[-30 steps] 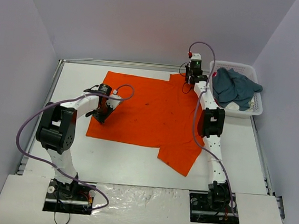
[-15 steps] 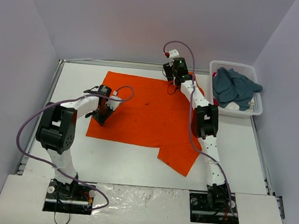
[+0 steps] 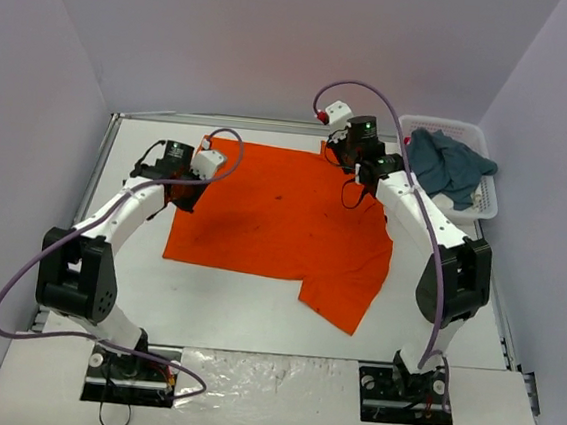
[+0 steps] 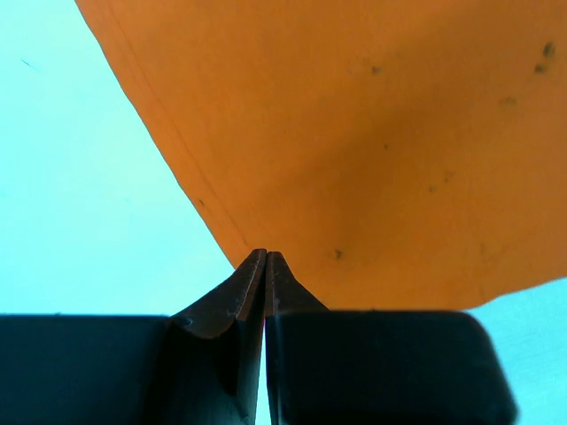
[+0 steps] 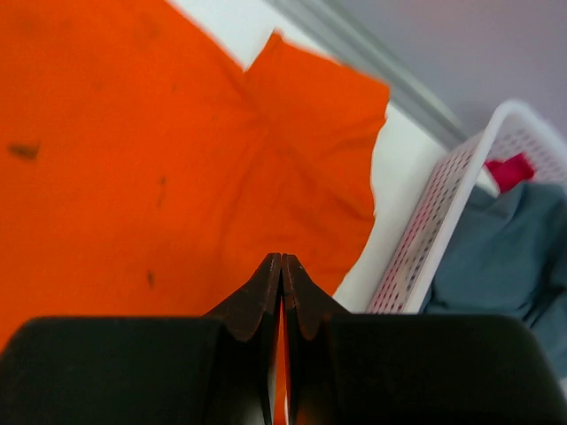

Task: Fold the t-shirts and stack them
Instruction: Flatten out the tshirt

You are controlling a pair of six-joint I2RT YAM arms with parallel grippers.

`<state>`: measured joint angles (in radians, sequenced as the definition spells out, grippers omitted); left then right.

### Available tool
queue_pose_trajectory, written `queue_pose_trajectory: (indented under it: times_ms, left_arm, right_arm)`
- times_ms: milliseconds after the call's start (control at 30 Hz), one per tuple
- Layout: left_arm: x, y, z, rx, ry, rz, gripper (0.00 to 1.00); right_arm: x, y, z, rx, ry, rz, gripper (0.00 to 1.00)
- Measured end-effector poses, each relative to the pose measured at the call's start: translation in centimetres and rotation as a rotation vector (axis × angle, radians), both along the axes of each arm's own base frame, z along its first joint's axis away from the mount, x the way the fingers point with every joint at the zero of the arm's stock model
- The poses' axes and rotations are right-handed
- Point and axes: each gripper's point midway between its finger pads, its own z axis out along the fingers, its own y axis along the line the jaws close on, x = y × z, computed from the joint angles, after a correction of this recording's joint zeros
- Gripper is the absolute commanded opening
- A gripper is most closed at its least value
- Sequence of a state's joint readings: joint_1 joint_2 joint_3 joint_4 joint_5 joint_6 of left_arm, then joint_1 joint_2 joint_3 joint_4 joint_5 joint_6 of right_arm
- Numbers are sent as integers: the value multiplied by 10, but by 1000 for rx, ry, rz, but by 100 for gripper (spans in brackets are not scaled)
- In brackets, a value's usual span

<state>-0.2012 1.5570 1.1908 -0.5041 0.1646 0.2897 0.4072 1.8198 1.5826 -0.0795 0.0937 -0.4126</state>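
At orange t-shirt (image 3: 283,213) left edge, left hand (image 4: 266,255) hovers shut and empty above cloth; right hand (image 5: 281,258) clenched near far sleeve.

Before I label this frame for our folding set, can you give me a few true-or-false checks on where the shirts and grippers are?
1. The orange t-shirt lies spread out on the table. True.
2. The teal-blue t-shirt lies flat on the table beside it. False: it sits bunched in the white basket.
3. Both grippers stand open. False: the left gripper and the right gripper are both shut.
4. The white basket stands at the table's far right corner. True.
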Motion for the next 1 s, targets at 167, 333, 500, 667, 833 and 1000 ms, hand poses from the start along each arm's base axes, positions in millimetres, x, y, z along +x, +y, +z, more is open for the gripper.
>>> queue_pose_trajectory:
  times_ms: [167,333,500,667,833,1000]
  left_arm:
    - [17,-5,4,-31,-21,6,2]
    - [42,-13,-7,-54,6,15,2]
    - [48,-17,-37,-66,79,18,2]
    - [45,-19,-60,-68,139,24,2]
    - [42,-19,-77,-68,183,33,2]
    - [42,-20,-91,-77,231,41,2]
  right_arm:
    - [-51,-25,-34,17,202,33,0]
    - [-95,-48,-88,14,439,18,0]
    - [-105,-65,-123,13,562,-32,0]
    - [-110,-78,-176,-6,704,-80,0]
    - [-105,-80,-199,-10,768,-94,0]
    - [-95,-78,-203,-8,780,-94,0]
